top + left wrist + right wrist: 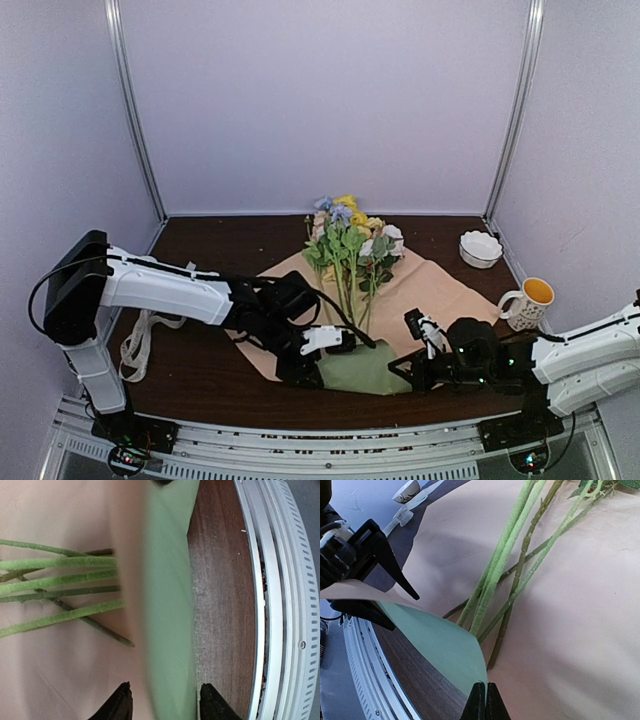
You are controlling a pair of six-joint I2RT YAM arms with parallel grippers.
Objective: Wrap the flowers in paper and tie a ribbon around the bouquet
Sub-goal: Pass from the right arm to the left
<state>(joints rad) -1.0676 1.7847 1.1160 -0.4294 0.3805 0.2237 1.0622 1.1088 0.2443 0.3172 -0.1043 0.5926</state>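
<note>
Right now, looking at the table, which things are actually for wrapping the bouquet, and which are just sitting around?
For the job:
- flowers
- paper
- ribbon

Just lying about:
- white bowl
- mug

I see a dark brown table [215,240]. A big tan paper [440,290] lies in the middle, its near edge curled up and green. A white ribbon [135,345] lies at the left. A white bowl [481,248] and a mug [530,302] sit at the right.
</note>
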